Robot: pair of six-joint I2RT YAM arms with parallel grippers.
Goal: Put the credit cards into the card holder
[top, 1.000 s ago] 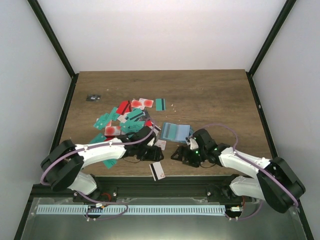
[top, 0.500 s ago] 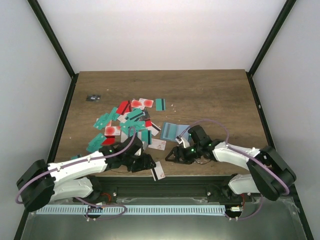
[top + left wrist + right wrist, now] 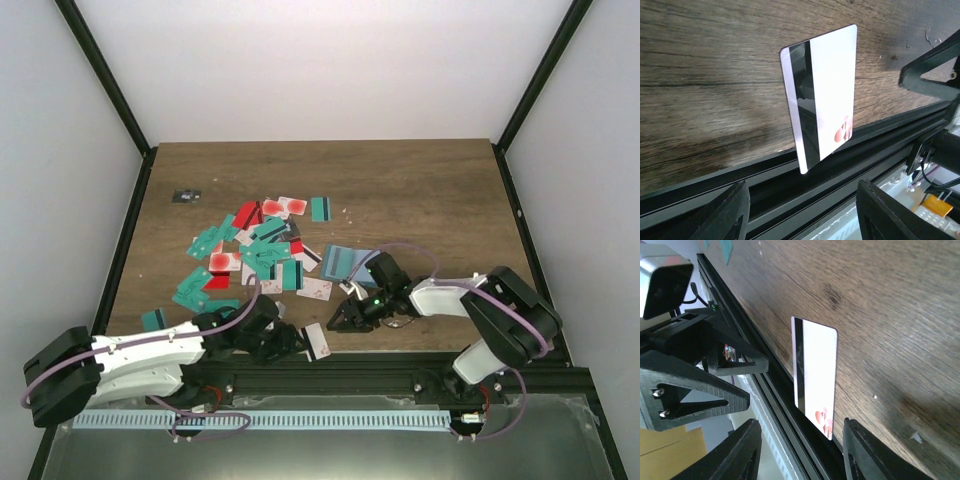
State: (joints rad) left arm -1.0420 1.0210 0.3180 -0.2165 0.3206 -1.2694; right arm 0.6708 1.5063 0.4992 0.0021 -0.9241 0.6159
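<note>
Where the dark wood-grain table [image 3: 420,190] ends at its near side, a black metal rail [image 3: 400,365] runs along the edge, and plain white walls [image 3: 330,70] close in the space behind black corner posts.

Most of the credit cards [image 3: 255,245] lie in a loose heap on the left half of the table: teal, red, and white with red blots. The card holder [image 3: 350,262] lies open and flat just right of the heap, near the front. A small dark object [image 3: 186,195] sits alone by the far left edge.

From above, one striped card [image 3: 316,341] lies at the front edge between the left claw [image 3: 293,345] and the right claw [image 3: 338,320], both low over the table. The wrist cameras show more closely how it lies. In the left wrist view the card [image 3: 822,95] is white with a black stripe and a red blot at one corner, and that end hangs out over the rail. The left claw's fingers [image 3: 725,215] stand apart with nothing between them. In the right wrist view the same card [image 3: 815,375] lies ahead of the right claw's fingers [image 3: 747,450], which are also parted and empty.

Any print on the cards is too small to read.
</note>
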